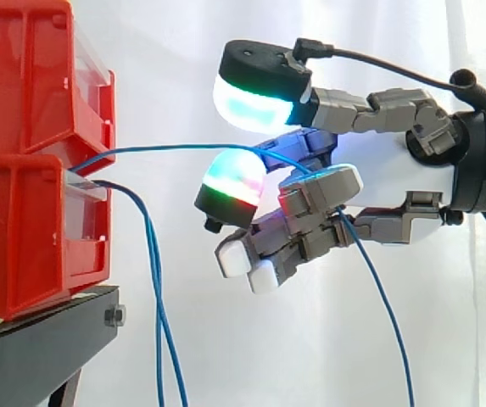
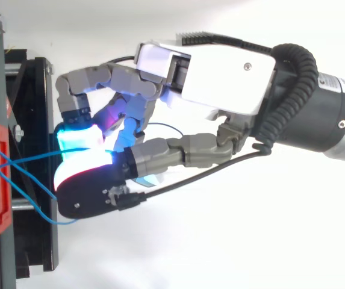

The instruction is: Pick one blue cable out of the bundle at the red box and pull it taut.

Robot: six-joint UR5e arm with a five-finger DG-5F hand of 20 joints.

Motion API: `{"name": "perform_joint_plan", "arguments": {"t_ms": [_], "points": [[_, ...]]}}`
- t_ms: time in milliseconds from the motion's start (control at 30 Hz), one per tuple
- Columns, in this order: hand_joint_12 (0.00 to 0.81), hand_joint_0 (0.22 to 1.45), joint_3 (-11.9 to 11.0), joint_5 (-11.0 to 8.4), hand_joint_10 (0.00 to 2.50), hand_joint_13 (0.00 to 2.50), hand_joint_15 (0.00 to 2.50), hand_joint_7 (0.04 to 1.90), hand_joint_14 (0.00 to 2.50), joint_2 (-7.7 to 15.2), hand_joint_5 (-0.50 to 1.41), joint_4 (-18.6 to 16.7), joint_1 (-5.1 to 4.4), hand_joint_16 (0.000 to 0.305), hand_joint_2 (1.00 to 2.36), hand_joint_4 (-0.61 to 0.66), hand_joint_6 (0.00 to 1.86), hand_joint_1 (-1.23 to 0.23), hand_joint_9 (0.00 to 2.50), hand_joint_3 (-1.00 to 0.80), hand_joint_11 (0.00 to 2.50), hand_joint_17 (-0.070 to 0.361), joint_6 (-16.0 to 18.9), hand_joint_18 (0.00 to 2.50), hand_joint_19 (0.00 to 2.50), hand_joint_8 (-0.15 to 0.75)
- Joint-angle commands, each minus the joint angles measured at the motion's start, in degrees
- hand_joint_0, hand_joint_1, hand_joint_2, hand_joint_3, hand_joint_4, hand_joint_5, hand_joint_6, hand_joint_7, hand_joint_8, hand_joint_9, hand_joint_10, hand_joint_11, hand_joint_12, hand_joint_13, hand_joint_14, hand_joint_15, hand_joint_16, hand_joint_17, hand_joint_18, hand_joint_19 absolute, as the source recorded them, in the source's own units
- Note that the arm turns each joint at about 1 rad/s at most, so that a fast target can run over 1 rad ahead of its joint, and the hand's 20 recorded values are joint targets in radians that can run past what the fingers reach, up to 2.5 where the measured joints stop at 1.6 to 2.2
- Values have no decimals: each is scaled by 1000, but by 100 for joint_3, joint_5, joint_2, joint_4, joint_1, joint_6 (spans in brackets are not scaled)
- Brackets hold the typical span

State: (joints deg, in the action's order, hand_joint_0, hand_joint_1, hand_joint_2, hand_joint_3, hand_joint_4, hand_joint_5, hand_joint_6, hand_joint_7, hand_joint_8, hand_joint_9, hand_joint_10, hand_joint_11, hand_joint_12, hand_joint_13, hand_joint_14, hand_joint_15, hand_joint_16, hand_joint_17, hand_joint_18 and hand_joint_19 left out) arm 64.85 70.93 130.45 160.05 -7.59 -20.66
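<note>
- the cable (image 1: 183,147) was thin and blue; in the side view it left the front of the lower bin at 9 o'clock and ran in a shallow arch towards 3 o'clock, into the hand.
- past the hand, the same cable dropped away towards 5 o'clock and out of the bottom edge.
- the hand (image 1: 310,237) sat just right of centre, apart from the bins; its lower fingers were curled round the cable, holding it where it bent downwards.
- two other fingers reached towards 9 o'clock, one above the cable and one below it, their pads (image 1: 251,102) glowing green, cyan and red and touching nothing.
- loose cables (image 1: 156,288), also blue, hung from the same bin front straight down towards 6 o'clock.
- from above, blue strands crossed over each other at 9 o'clock, between the bin edge and the glowing pads.
- the bins (image 1: 22,229) were red and stacked, one on the other, at 9 o'clock.
- they stood on a black stand (image 1: 39,348) at 8 o'clock.
- a white curtain (image 1: 268,356) closed off the background.
</note>
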Motion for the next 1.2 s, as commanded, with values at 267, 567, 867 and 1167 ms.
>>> {"name": "perform_joint_plan", "arguments": {"t_ms": [267, 567, 867, 1167], "points": [[442, 627, -7, 0, 18, 992, 491, 1460, 16, -2, -9, 0, -6, 66, 1015, 426, 500, -565, 1578, -90, 1483, 150, 0, 936, 426, 412], [484, 591, 2, 0, 14, 997, 480, 1429, 14, -2, -20, 0, -6, 76, 1000, 374, 500, -667, 1547, -65, 1460, 171, 0, 994, 397, 449], [407, 623, 2, 0, 18, 915, 514, 1430, 18, -2, -37, -9, -6, 57, 1016, 309, 501, -491, 1450, -284, 1505, 128, 0, 830, 498, 359], [449, 639, 2, 0, 14, 973, 502, 1314, 16, -2, -36, -9, -14, 69, 1008, 415, 502, -535, 1511, -82, 1447, 154, 0, 937, 447, 419]]}}
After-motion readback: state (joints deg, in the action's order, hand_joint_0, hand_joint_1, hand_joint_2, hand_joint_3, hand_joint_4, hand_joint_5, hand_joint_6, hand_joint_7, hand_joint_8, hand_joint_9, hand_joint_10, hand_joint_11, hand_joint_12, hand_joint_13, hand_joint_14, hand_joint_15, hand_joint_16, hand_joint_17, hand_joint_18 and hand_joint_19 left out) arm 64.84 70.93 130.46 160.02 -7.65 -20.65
